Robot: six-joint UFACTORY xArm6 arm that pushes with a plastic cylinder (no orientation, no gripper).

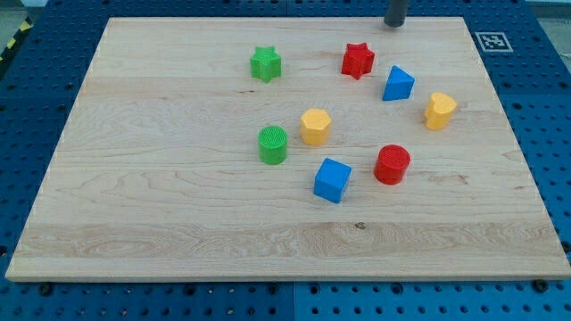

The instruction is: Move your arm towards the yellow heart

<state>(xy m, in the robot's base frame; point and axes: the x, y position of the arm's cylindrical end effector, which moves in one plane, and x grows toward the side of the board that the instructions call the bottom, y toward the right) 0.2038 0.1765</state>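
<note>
My tip [394, 24] sits at the counter's [178, 214] far edge, holding nothing, well apart from the yellow heart [439, 111] to its near right.

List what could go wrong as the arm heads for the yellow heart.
1. My tip sits at the view's top edge; the blue triangular block lies near a straight path to the yellow heart and may get clipped.
2. The yellow hexagon could be mistaken for the target.
3. Overshooting might push the heart rightward.

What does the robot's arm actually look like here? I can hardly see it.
Only a short stub shows: my tip, a plain dark grey round rod entering from the view's top edge. No cables, markings or pincer are visible; the rest of the arm is out of frame.
</note>
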